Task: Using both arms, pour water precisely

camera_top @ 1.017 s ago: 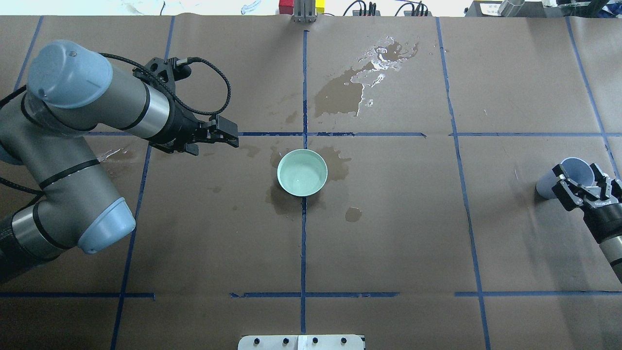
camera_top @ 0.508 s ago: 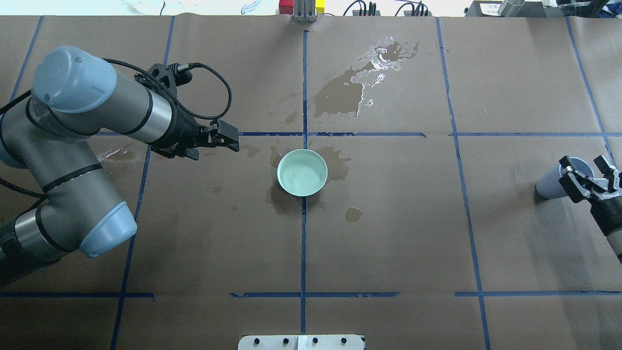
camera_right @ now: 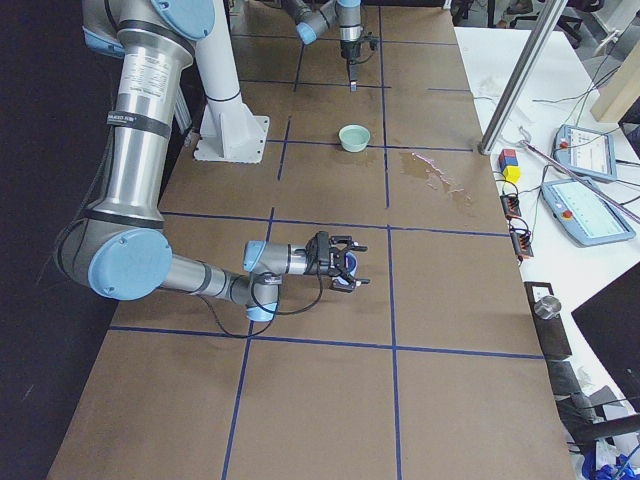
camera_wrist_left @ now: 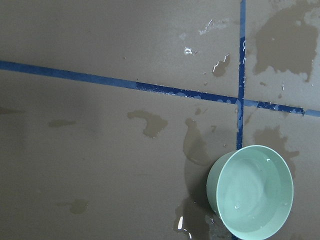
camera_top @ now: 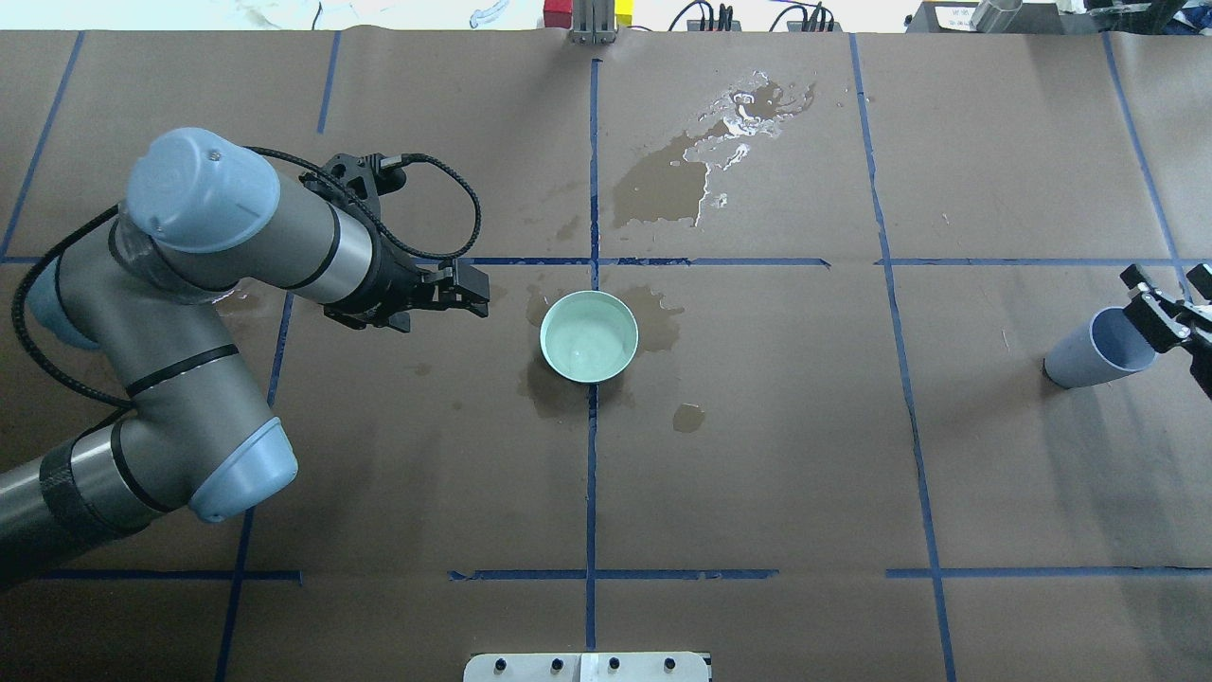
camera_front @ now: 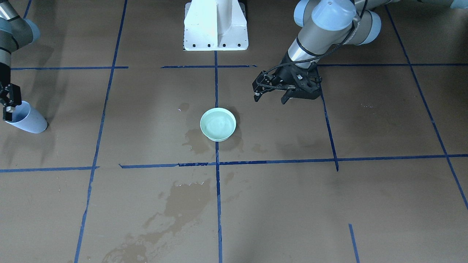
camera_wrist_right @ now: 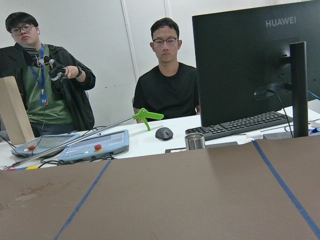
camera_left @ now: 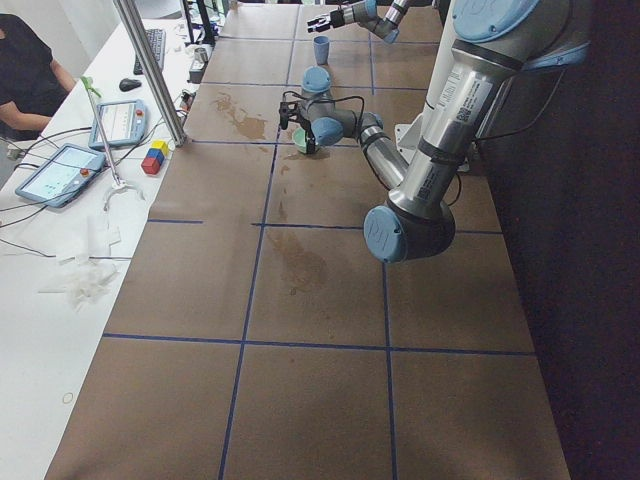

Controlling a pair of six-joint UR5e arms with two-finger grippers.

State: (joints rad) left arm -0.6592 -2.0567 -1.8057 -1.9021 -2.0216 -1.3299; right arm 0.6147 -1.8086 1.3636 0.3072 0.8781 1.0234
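Both hands shifted, left hand [camera_top: 473, 286] nearer bowl [camera_top: 589, 336], right hand [camera_top: 1172, 301] withdrawn

Brown paper table cover [camera_top: 757, 455], gridded with blue tape lines [camera_top: 591, 474]. Landmark: white pedestal [camera_front: 215, 25] at the robot's edge. Dark wet stain [camera_top: 663, 185] on the far half of the table from it, glinting along one edge. Beyond that, on the white bench: two tablet pendants [camera_left: 60, 172], red, yellow and blue blocks [camera_left: 153, 157], black monitor [camera_wrist_right: 255, 65], keyboard [camera_wrist_right: 232, 129], mouse [camera_wrist_right: 163, 133], green-handled grabber [camera_wrist_right: 145, 116]. Two people [camera_wrist_right: 172, 80] behind the bench.
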